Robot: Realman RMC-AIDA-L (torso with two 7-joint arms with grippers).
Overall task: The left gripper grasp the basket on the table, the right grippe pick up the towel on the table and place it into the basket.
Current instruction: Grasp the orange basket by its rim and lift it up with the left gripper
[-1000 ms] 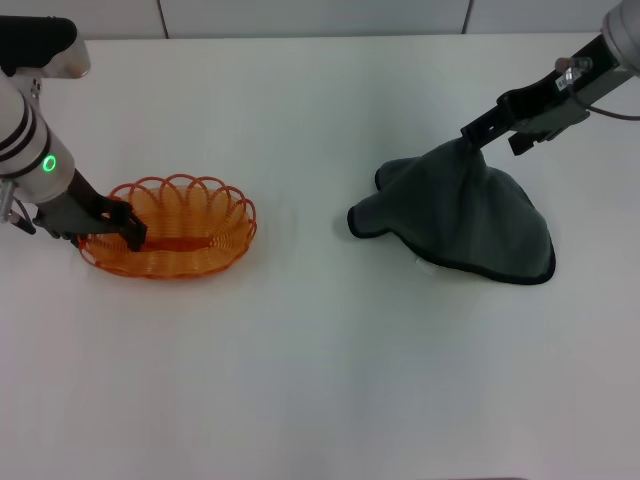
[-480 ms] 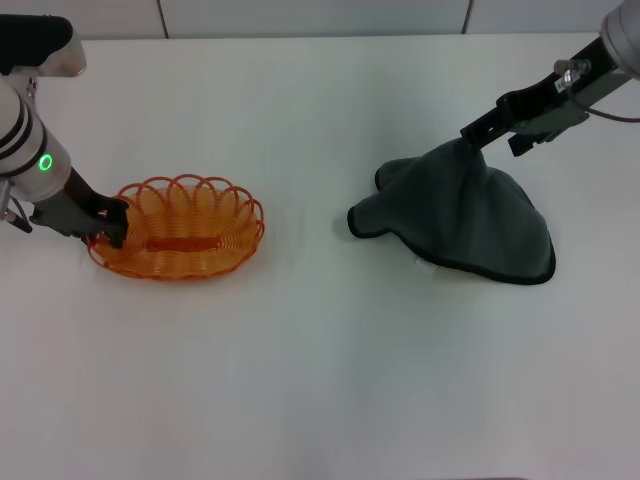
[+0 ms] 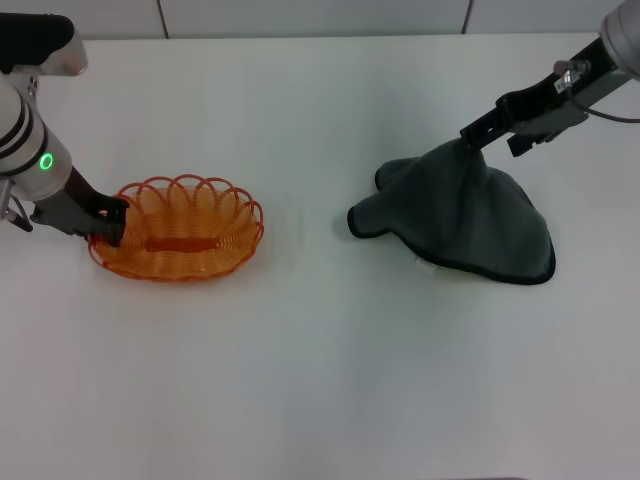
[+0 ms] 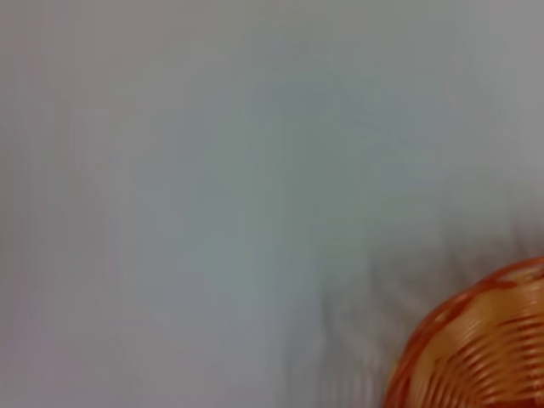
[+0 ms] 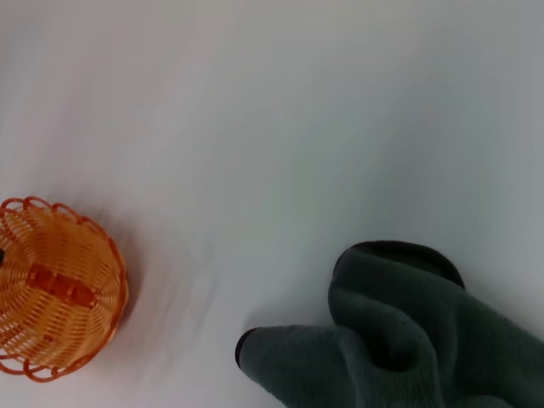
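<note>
The orange wire basket [image 3: 180,228] sits on the white table [image 3: 320,370] at the left. My left gripper [image 3: 110,222] is shut on the basket's left rim. A dark grey-green towel [image 3: 470,220] with black edging lies at the right, pulled up into a tent. My right gripper [image 3: 470,136] is open at its peak, while the towel's hem still rests on the table. The left wrist view shows only a piece of the basket [image 4: 476,353]. In the right wrist view the basket [image 5: 55,285] and the towel [image 5: 399,340] lie apart.
Bare white tabletop [image 3: 310,200] separates the basket and the towel. A wall line runs along the table's far edge [image 3: 320,36].
The left fingers closed from straddling the basket's rim to pinching it, and the basket slid slightly right. The right gripper and towel have not moved.
</note>
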